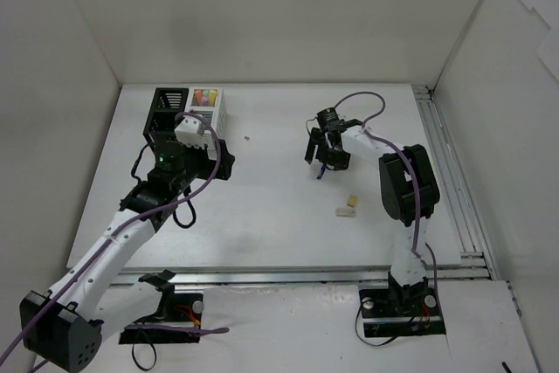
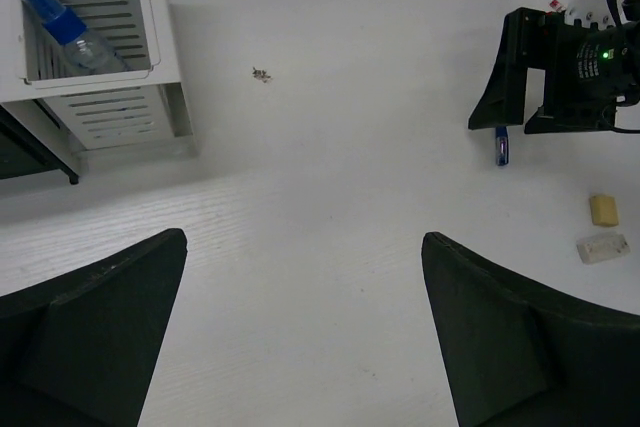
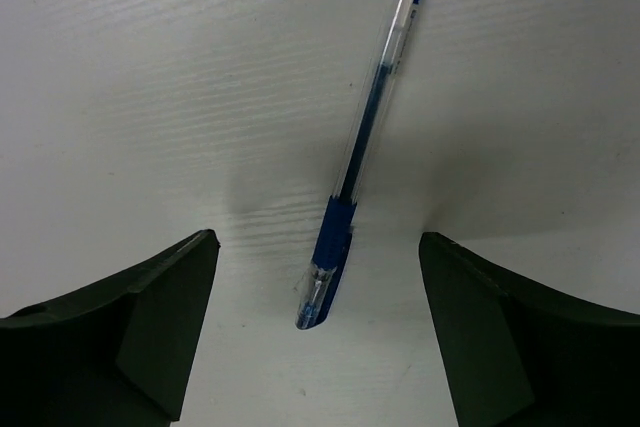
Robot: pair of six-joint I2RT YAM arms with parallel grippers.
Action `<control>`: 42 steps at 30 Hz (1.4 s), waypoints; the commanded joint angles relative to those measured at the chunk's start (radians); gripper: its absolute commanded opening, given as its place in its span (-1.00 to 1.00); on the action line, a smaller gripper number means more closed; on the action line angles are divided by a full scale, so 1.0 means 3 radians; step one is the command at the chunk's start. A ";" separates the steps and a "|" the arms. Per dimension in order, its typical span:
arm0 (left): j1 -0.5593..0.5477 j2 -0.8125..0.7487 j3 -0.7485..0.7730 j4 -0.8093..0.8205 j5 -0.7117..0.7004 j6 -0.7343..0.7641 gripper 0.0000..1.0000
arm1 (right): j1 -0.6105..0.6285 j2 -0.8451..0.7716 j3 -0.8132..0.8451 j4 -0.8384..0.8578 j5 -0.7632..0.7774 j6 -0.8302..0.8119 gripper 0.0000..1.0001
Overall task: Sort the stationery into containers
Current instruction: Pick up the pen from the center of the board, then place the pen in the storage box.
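Blue pen [image 3: 365, 137] lies flat on table [image 1: 262, 216], right of centre, well apart from white organizer [image 1: 210, 109] and black organizer [image 1: 166, 109] at far left. It sits right under my right gripper [image 3: 317, 237]; fingers spread either side, neither touching it. Long axis runs away from my wrist, slightly tilted, so it crosses my closing line. A straight-down pinch on the grip section should work. My left gripper [image 2: 303, 242] is spread too, empty, beside the organizers. Right arm is clearly nearer.
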 commanded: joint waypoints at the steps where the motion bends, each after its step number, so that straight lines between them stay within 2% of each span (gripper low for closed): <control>1: -0.0005 -0.0028 0.0006 0.0110 -0.0155 -0.0001 0.99 | 0.0072 -0.0034 0.0033 -0.0023 0.0035 0.0169 0.47; 2: -0.0005 -0.0028 0.0000 0.0110 -0.0165 0.0000 0.99 | 0.0078 -0.0039 -0.0008 -0.0028 0.0046 0.0174 0.39; 3: -0.0005 -0.0028 -0.0005 0.0110 -0.0196 0.0015 0.99 | 0.0073 -0.0044 -0.0029 -0.0038 0.0056 0.0179 0.14; 4: -0.0005 -0.0033 -0.0010 0.0110 -0.0211 0.0015 0.99 | 0.0088 -0.0044 -0.0039 -0.0033 0.0092 0.0179 -0.01; 5: -0.0005 -0.0033 -0.0015 0.0115 -0.0247 0.0025 0.99 | 0.0098 -0.0044 -0.0049 -0.0048 0.0107 0.0179 -0.29; 7: -0.0005 -0.0038 -0.0015 0.0120 -0.0267 0.0040 0.99 | 0.0103 -0.0039 -0.0049 -0.0054 0.0123 0.0169 -0.51; 8: -0.0005 -0.0038 -0.0030 0.0151 -0.0273 0.0061 0.99 | 0.0108 -0.0029 -0.0039 -0.0054 0.0118 0.0159 -0.71; 10: -0.0005 -0.0038 -0.0030 0.0166 -0.0278 0.0102 0.99 | 0.0139 0.0002 0.0007 -0.0064 0.0097 0.0098 -0.81; 12: -0.0005 -0.0038 -0.0035 0.0197 -0.0257 0.0173 0.99 | 0.0154 -0.0003 0.0073 -0.0094 0.0092 -0.0030 -1.00; 14: -0.0005 -0.0053 -0.0030 0.0222 -0.0186 0.0255 0.99 | 0.0144 -0.0024 0.0155 -0.0094 -0.0076 -0.0213 -1.00; 15: -0.0005 -0.0048 -0.0035 0.0233 -0.0135 0.0382 0.99 | 0.0139 -0.0039 0.0186 -0.0094 -0.0239 -0.0498 -1.00; 18: -0.0005 -0.0043 -0.0046 0.0269 0.0334 0.0653 0.99 | 0.0088 -0.0121 0.0308 -0.0176 -0.1229 -0.1291 -1.00; 19: -0.0005 -0.0033 -0.0061 0.0274 0.0533 0.0917 0.99 | 0.0047 -0.0166 0.0379 -0.0242 -0.1901 -0.1496 -1.00; 21: -0.0036 -0.0023 -0.0071 0.0258 0.1121 0.1205 0.99 | 0.0016 -0.0243 0.0482 -0.0650 -0.2502 -0.2053 -0.97; 23: -0.0087 -0.0023 -0.0076 0.0258 0.1753 0.1481 0.99 | 0.0021 -0.0259 0.0676 -0.1271 -0.2536 -0.2492 -1.00; 25: -0.0209 -0.0033 -0.0061 0.0182 0.2057 0.1802 0.99 | 0.0062 -0.0294 0.0764 -0.1616 -0.2526 -0.2638 -1.00; 30: -0.0383 -0.0018 -0.0123 0.0223 0.2069 0.2397 0.98 | 0.0282 -0.0514 0.0758 -0.2170 -0.2771 -0.3103 -1.00; 31: -0.0419 0.0018 -0.0097 0.0162 0.2155 0.2625 0.99 | 0.0373 -0.0535 0.0769 -0.2307 -0.2777 -0.3134 -1.00; 34: -0.0496 0.0248 0.0061 0.0059 0.2212 0.2873 0.99 | 0.0537 -0.0637 0.0809 -0.2547 -0.2864 -0.3175 -1.00; 38: -0.0572 0.0733 0.0510 -0.0206 0.2289 0.3067 0.99 | 0.0614 -0.0795 0.0851 -0.2544 -0.3067 -0.3073 -1.00; 42: -0.0721 0.0908 0.0675 -0.0340 0.2264 0.3129 0.99 | 0.0625 -0.0786 0.0871 -0.2411 -0.3206 -0.2879 -1.00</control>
